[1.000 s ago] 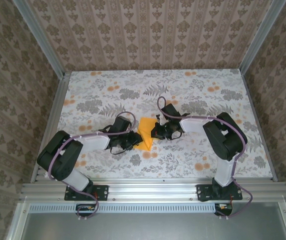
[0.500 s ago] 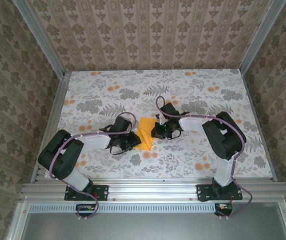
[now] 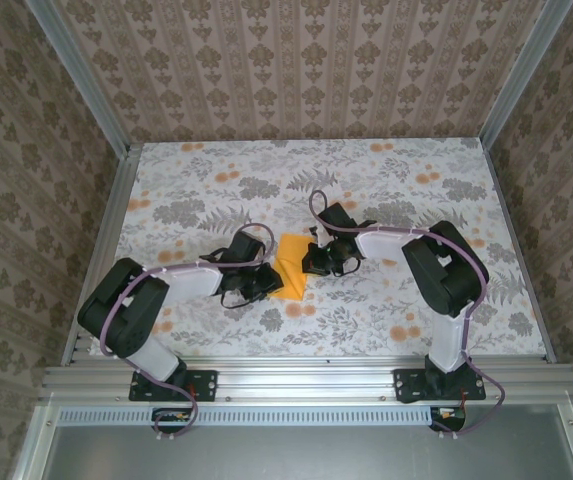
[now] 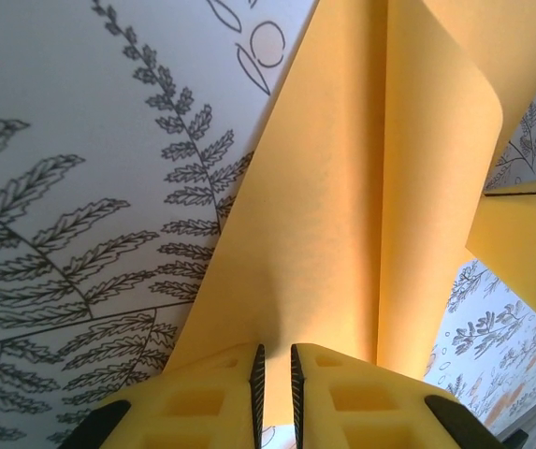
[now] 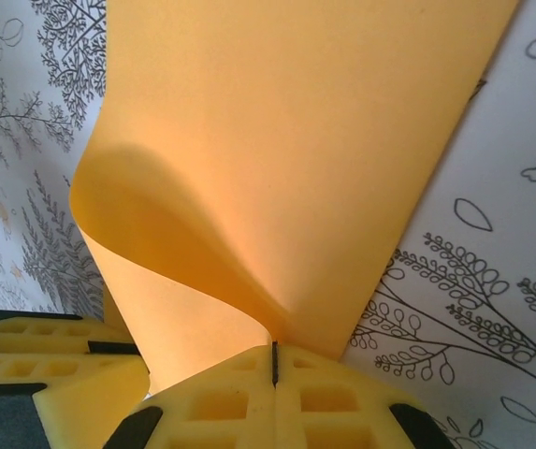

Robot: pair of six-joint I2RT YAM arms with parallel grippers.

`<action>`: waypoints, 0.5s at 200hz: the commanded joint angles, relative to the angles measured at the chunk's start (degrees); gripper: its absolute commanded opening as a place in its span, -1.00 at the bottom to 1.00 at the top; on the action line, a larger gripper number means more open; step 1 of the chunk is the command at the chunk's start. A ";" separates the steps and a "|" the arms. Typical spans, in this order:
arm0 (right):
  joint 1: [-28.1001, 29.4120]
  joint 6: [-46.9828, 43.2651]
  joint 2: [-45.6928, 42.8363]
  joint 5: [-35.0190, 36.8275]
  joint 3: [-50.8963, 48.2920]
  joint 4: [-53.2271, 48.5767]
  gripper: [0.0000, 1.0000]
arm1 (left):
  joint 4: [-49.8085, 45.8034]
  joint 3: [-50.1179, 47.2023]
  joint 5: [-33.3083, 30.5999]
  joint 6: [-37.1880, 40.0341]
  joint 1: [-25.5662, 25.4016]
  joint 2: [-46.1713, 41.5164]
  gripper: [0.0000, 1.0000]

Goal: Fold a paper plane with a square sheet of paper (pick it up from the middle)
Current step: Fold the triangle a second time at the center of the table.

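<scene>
The square sheet of paper (image 3: 288, 265), bright orange, lies mid-table between my two grippers. My left gripper (image 3: 267, 283) is at its left edge. In the left wrist view, the left gripper (image 4: 273, 360) has its jaws a narrow slit apart, low over the paper (image 4: 342, 187), and nothing is visibly pinched. My right gripper (image 3: 310, 262) is at the sheet's right side. In the right wrist view, the right gripper (image 5: 274, 354) is shut on the paper (image 5: 296, 140), which curls up from the jaws in a lifted flap. No paper plane shape shows.
The table (image 3: 386, 190) has a flower-and-fern printed cover. Patterned walls with metal rails (image 3: 101, 250) close it in on the left, right and back. The left gripper's fingers (image 5: 34, 341) sit close beside the right gripper.
The left gripper's jaws have narrowed at the paper's left edge. The right gripper has shifted slightly toward the back-left with the paper's edge still in it.
</scene>
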 commanded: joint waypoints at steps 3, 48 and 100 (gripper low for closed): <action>0.04 -1.23 1.12 1.39 1.48 -2.51 -0.89 | -3.41 1.03 0.28 1.64 0.09 1.61 -0.63; -0.13 -1.54 1.21 2.05 1.78 -2.89 -0.89 | -3.31 1.20 0.45 1.71 0.10 1.80 -0.64; -0.22 -1.71 1.86 2.19 2.51 -3.36 -0.88 | -3.39 1.31 0.61 1.93 0.01 1.85 -0.64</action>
